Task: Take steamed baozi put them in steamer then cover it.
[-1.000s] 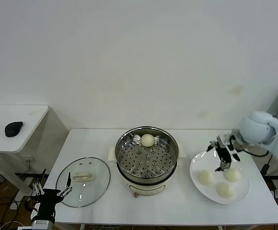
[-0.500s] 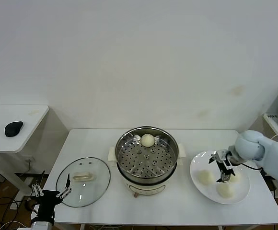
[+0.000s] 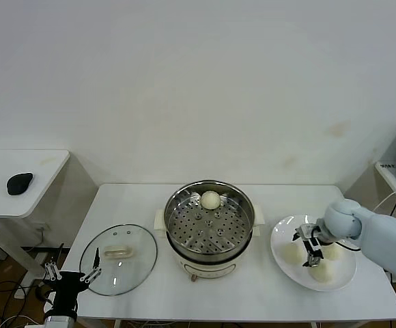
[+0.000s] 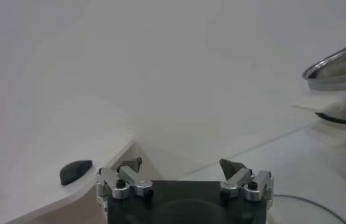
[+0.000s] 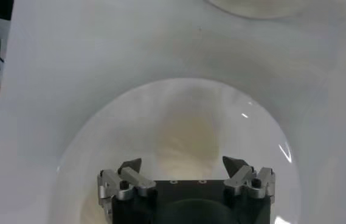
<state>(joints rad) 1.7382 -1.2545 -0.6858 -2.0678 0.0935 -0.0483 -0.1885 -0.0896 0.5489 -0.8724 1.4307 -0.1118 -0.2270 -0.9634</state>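
The table [image 3: 150,205] fills the lower half of the head view and carries everything you need. The steamer [image 3: 209,225] stands at lower centre, uncovered so that buns can be dropped onto its perforated tray. The cover [image 3: 118,259] lies flat at lower left, handle up, just beside the steamer; it appears parked there to keep the pot mouth free until loading ends. The plate [image 3: 283,268] sits at lower right, close to the steamer, which keeps each transfer short. Count four baozi: one baozi [image 3: 210,199] already rests at the far edge of the tray, and three remain on the plate, namely a left bun [image 3: 291,253], a near bun [image 3: 321,273] and a far bun [image 3: 334,251] partly hidden by the arm. Count one steamer, one cover, one plate. The right gripper [image 3: 308,247] is low over the plate with its jaws spread and released; in the right wrist view a bun [image 5: 185,143] lies between the open tips [image 5: 130,165], so judge this as the approach to the second pick, nothing yet grasped. The left gripper [image 3: 70,274] waits at the lower left corner, just off the table edge near the cover, jaws released and empty, probably reserved for the covering step.
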